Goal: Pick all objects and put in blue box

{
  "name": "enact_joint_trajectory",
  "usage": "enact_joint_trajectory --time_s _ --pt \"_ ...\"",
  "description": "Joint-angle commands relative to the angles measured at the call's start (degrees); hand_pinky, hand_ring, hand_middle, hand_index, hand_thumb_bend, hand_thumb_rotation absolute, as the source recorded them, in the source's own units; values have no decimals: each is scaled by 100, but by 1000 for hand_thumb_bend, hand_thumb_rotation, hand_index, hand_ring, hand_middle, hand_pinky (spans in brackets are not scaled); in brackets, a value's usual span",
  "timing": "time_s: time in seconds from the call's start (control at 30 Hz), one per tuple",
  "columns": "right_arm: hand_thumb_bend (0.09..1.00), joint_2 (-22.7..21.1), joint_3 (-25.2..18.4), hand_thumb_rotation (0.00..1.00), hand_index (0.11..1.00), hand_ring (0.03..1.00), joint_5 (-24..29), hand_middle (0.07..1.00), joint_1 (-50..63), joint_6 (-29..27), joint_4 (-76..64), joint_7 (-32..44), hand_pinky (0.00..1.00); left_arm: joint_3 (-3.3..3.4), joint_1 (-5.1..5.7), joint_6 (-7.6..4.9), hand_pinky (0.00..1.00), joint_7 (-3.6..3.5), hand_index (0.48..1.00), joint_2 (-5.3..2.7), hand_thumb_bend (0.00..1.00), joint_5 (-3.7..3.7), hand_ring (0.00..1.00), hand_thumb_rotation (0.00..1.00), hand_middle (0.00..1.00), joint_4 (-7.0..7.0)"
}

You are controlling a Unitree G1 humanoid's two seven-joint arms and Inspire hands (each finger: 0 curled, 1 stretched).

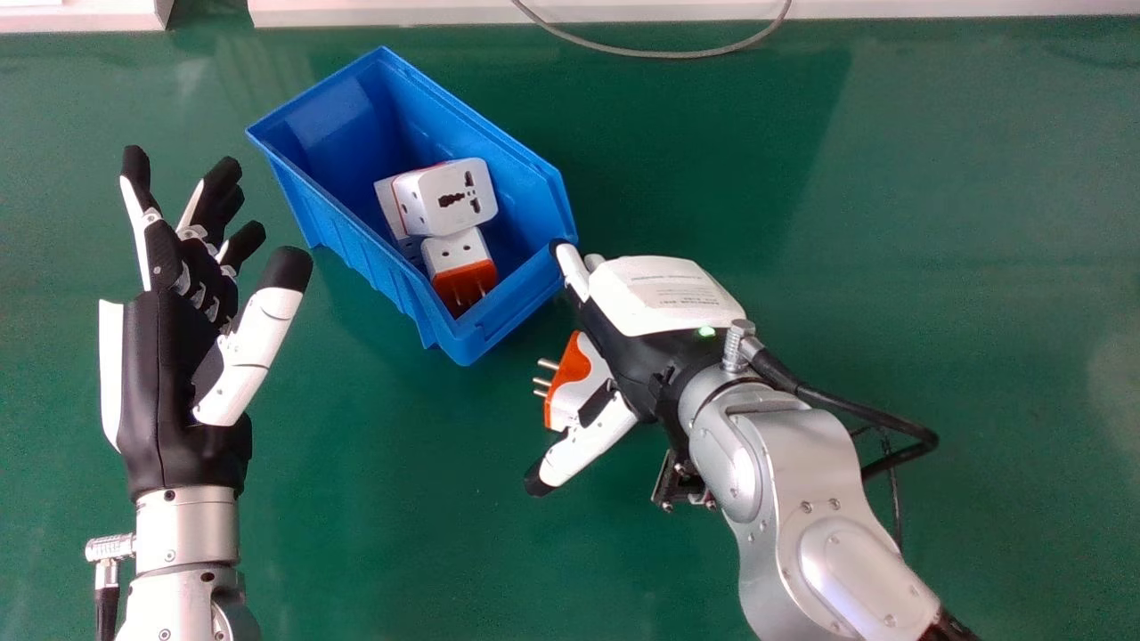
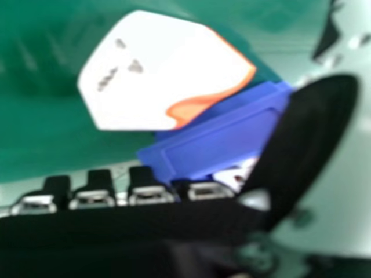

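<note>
In the head view my right hand [image 1: 663, 307] is over the table beside the near right corner of the blue box [image 1: 356, 233], its fingers and thumb apart. Under its palm lies a white and orange plug adapter [image 1: 579, 378], prongs pointing left. The right hand view shows this adapter [image 2: 156, 72] off the fingers of my right hand [image 2: 151, 194], with the blue box [image 2: 220, 142] beyond. Inside the box are white adapters [image 1: 445, 196], one with an orange end [image 1: 463, 280]. My left hand [image 1: 169, 356] stays open left of the box.
A grey cable [image 1: 659, 53] loops over the table's far edge. The green table [image 1: 401, 499] extends around the box and hands. A black cable [image 1: 855, 409] runs along my right wrist.
</note>
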Motion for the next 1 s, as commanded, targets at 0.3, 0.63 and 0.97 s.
enact_joint_trajectory --time_s 0.3,0.63,0.97 --pt "1000 50 27 434 1000 1000 314 1000 -21 -201 312 52 1000 37 -89 -104 882 16 905 46 849 29 931 559 914 -81" --pt "973 127 91 245 866 912 433 932 -157 -159 554 17 759 39 -116 -148 878 47 904 35 837 57 929 564 914 -61" --pt "575 145 11 9 657 559 812 515 -150 -453 737 -262 447 36 -83 -121 884 78 906 33 847 60 934 563 919 -96"
